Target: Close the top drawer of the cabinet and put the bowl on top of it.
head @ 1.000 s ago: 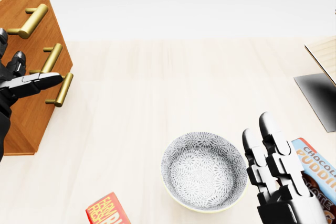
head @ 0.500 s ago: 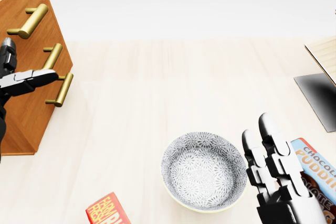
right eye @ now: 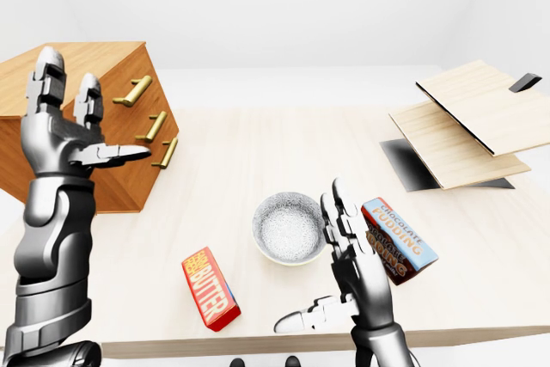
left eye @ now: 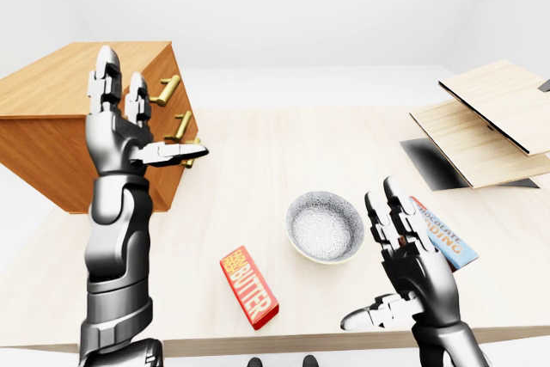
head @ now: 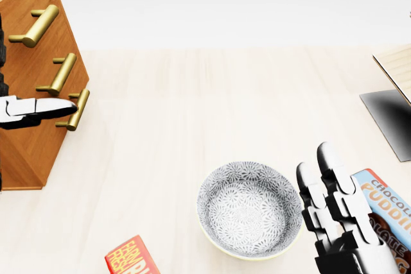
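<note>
**benchrat:** Where's everything sitting? Use the bowl as the reference.

**simjunkie:** Biggest first. The pale wooden table (left eye: 258, 148) carries it all. The brown cabinet (left eye: 51, 118) stands well to the upper left of the bowl in the left-eye view, and its front has three brass handles. A stack of light boards (left eye: 481, 113) lies to the bowl's upper right, over a dark mat.

**benchrat:** And the hands?

**simjunkie:** Left hand (left eye: 125, 139) is raised well left of the bowl, beside the cabinet front. Its fingers are spread and gripping nothing, and the thumb points sideways toward the lowest of the brass handles (head: 63, 72). Can't tell if it actually touches. Right hand (left eye: 408, 268) is just right of the bowl, also spread wide with fingers up, thumb out and palm empty.

**benchrat:** The bowl itself?

**simjunkie:** The patterned grey bowl (head: 249, 210) sits upright on the table, not on the cabinet. The chocolate pudding box (right eye: 397, 241) is right of the bowl, partly behind that right hand. The red butter box (left eye: 249, 287) is to the bowl's lower left.
</note>
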Motion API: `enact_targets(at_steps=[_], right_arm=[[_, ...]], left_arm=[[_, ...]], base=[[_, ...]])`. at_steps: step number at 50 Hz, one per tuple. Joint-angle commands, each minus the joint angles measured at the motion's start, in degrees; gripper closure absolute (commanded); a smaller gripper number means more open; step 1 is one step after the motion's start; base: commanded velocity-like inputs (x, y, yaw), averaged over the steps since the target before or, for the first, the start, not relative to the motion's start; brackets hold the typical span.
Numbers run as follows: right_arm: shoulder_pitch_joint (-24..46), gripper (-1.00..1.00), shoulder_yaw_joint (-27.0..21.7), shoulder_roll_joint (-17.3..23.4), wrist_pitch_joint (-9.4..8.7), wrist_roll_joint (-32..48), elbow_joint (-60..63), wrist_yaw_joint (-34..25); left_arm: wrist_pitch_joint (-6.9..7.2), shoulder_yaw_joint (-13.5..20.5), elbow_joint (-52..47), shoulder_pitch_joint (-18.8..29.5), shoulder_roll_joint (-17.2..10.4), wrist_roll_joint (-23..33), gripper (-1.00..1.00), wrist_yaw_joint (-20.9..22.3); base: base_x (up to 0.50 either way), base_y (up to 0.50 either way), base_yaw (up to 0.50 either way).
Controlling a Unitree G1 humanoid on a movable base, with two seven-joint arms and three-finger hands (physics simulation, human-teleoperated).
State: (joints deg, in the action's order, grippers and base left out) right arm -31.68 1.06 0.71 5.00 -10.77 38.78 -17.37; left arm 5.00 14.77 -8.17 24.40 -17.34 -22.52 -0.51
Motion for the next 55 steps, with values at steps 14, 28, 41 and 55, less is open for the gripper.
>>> enact_targets(at_steps=[14, 28, 41, 55], right_arm=[[-1.15, -1.0, -0.35, -0.24, 0.0, -0.56, 0.58, -0.64], [-2.88, -1.0, -2.57, -1.29, 0.0, -3.11, 2.39, -2.51], [-4.39, -1.0, -5.79, -3.62, 0.0, -5.76, 4.73, -5.09], [-5.49, -1.0, -10.2, -7.57, 0.0, -8.49, 6.39, -9.3]], left_arm=[[0.0, -7.59, -27.44, -14.01, 8.62, 17.72, -1.0, 8.27], [0.0, -14.2, -38.89, -20.47, 13.02, 30.41, -1.0, 12.33], [0.0, -22.54, -43.17, -23.95, 15.11, 40.02, -1.0, 10.73], [0.0, -30.3, -47.61, -25.59, 15.91, 50.67, -1.0, 11.05]], base=[[0.0, 0.0, 0.0], [0.0, 0.0, 0.0], [0.0, 0.0, 0.0], [0.0, 0.0, 0.0]])
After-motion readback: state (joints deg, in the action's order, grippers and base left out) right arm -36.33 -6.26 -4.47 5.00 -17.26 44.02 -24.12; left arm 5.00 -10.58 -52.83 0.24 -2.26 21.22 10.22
